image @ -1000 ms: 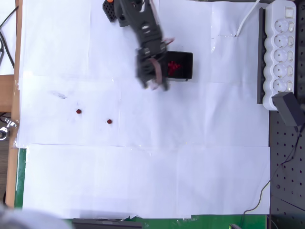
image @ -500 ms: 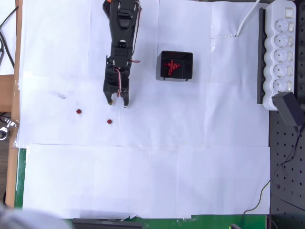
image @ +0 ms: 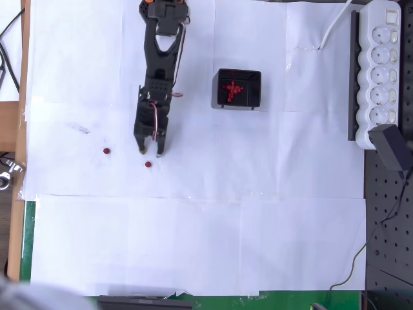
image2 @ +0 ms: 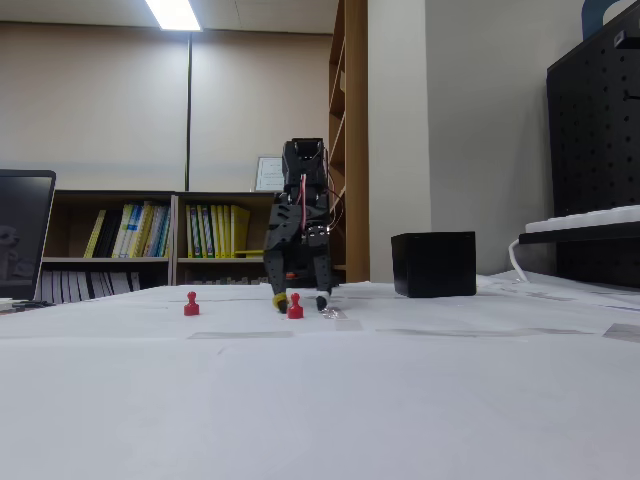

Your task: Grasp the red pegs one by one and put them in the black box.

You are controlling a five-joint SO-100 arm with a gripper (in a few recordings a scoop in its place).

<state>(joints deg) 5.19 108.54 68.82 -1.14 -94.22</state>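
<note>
Two red pegs stand on the white paper: one just in front of my gripper and one further left. In the fixed view they are the peg right in front of my gripper and the peg to its left. My gripper points down at the table, open, with nothing between its fingers. The black box sits to the right of the arm, with several red pegs inside it. In the fixed view the black box stands right of the arm.
A white power strip lies along the right edge, with a black adapter and a cable beside it. White paper sheets cover the table.
The arm swung from beside the black box to the left and then reached down toward the nearer peg. The gripper now hangs just short of that peg.
</note>
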